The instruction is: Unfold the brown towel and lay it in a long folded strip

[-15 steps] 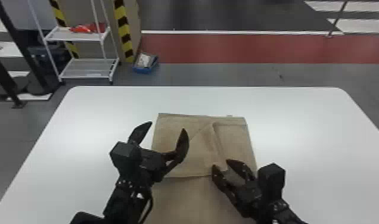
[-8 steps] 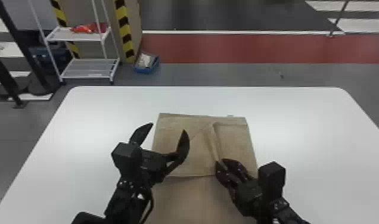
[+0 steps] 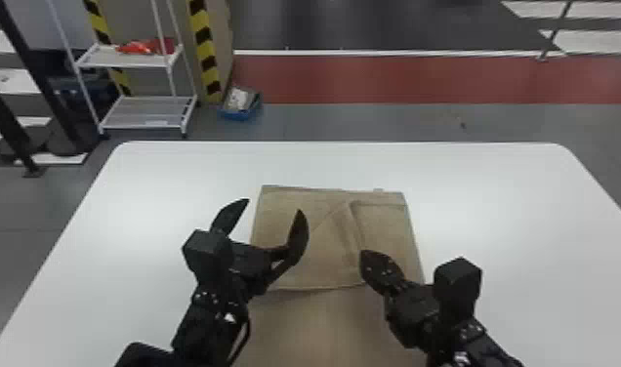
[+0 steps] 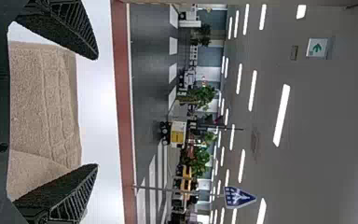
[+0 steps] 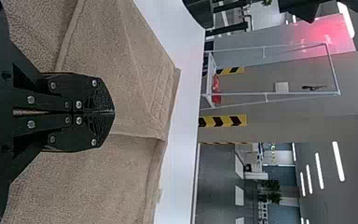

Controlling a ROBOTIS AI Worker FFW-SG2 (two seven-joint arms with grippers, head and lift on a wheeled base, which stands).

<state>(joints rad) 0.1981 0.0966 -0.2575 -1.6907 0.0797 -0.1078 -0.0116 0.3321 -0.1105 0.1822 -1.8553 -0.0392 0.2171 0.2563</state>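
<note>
In the head view, the brown towel (image 3: 329, 254) lies on the white counter (image 3: 509, 195), running from its middle towards the robot. The far part is a flat panel with a slanting crease, and its near edge crosses over more cloth. The left gripper (image 3: 274, 205) stands open at the towel's left edge; the right gripper (image 3: 364, 253) is over the right half, near that crossing edge.

The left wrist view shows the left gripper's fingers wide apart, with towel and bare white surface beyond them and nothing held.

In the right wrist view, the right gripper's fingers are closed together above the layered cloth. I see no fabric between them, though a thin pinch under the tips would be hard to make out.

As I judge it, the towel is partly opened and roughly lengthwise; what is left is to sort the creased far layers and even the edges into one long strip.
</note>
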